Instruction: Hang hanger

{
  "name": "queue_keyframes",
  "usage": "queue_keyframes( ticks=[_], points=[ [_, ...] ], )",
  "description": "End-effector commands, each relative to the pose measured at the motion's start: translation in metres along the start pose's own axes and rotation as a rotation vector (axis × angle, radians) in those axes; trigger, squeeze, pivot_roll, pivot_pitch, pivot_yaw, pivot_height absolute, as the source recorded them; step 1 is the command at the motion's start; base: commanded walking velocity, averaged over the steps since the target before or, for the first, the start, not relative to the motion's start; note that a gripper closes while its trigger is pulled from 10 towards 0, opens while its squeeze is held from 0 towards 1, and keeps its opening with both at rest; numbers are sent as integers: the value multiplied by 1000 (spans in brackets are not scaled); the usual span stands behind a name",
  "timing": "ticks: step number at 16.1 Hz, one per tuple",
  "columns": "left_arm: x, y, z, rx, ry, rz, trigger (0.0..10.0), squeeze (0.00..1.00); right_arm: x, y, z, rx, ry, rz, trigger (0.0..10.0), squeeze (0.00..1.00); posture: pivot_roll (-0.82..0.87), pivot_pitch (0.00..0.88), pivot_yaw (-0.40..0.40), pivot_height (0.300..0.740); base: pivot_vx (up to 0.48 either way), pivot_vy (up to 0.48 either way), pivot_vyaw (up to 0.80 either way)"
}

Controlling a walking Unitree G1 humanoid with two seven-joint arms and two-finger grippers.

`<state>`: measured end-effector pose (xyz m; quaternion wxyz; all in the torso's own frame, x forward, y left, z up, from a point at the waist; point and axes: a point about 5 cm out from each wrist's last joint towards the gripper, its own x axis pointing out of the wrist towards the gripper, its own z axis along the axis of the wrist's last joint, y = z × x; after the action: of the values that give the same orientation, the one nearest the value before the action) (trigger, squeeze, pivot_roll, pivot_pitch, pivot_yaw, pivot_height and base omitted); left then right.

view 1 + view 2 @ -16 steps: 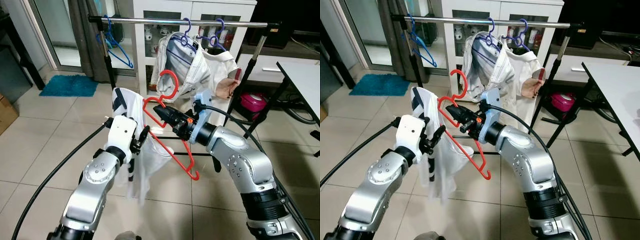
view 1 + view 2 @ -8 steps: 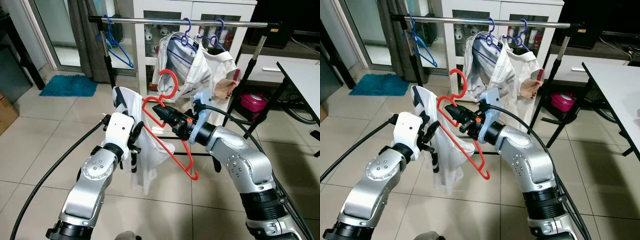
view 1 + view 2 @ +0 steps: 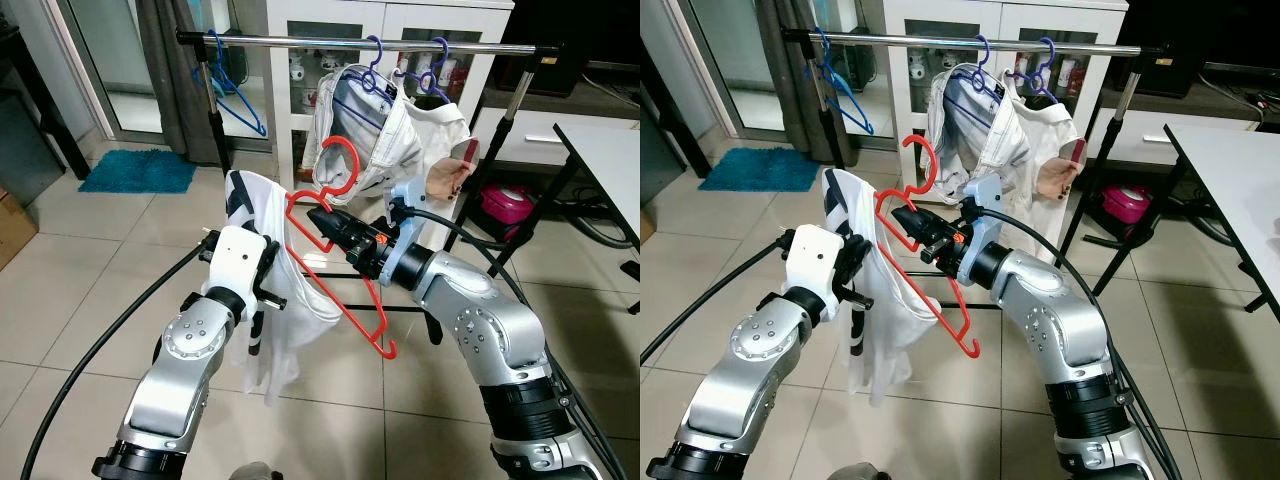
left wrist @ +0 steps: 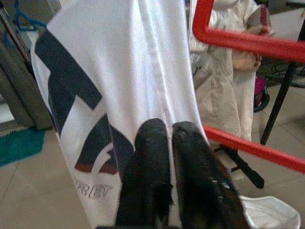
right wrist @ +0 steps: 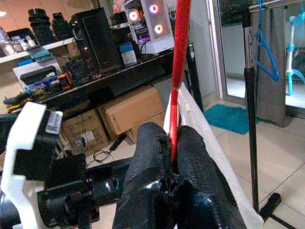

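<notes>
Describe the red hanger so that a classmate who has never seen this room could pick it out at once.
Find the clothes rail across the back of the room; the red hanger is not on it but in front of and below it, gripped by the right gripper, with a white shirt draped on one side. The hangers on the rail are blue or purple; this alone is red.

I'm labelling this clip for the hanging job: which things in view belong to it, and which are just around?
Part of the job:
- red plastic hanger, pinched in the right gripper
- white T-shirt with dark print, draped on it, pinched by the left gripper
- steel clothes rail

Just around:
- blue hanger
- pale hung shirt
- teal mat
- pink pot
</notes>
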<state>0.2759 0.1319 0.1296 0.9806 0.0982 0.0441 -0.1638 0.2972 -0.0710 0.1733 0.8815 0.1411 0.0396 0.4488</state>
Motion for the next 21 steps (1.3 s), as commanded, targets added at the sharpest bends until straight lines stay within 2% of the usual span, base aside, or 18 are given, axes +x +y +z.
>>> queue_keyframes(
  ticks=[1,7,11,12,13,14,15,21],
  points=[
    [2,3,4,3,-18,16,0,0,2,1,12,-12,-55,13,10000,0,-40,0,24,740,0,0,0],
    [0,10,4,-41,-49,65,0,0,2,-2,13,8,-72,-21,10000,0,-40,0,27,740,0,0,0],
    [-2,2,8,-61,-87,8,0,0,2,-3,13,11,-75,-30,10000,0,-41,0,28,740,0,0,0],
    [-3,1,9,-46,-97,7,1922,0,1,-4,13,9,-73,-33,10000,0,-41,0,28,740,0,0,0],
    [-4,0,9,-13,-111,10,7255,0,1,-4,12,7,-70,-36,10000,0,-43,0,29,740,0,0,0],
    [-4,1,10,18,-133,12,10000,294,1,-4,12,7,-69,-36,10000,0,-43,0,29,740,0,0,0],
    [-4,0,11,17,-143,1,10000,1000,1,-4,12,8,-69,-36,10000,0,-44,0,28,740,0,0,0],
    [1,-5,6,18,-131,-45,10000,1000,2,-4,14,4,-74,-30,10000,0,-56,0,34,740,0,0,0]
  ],
)
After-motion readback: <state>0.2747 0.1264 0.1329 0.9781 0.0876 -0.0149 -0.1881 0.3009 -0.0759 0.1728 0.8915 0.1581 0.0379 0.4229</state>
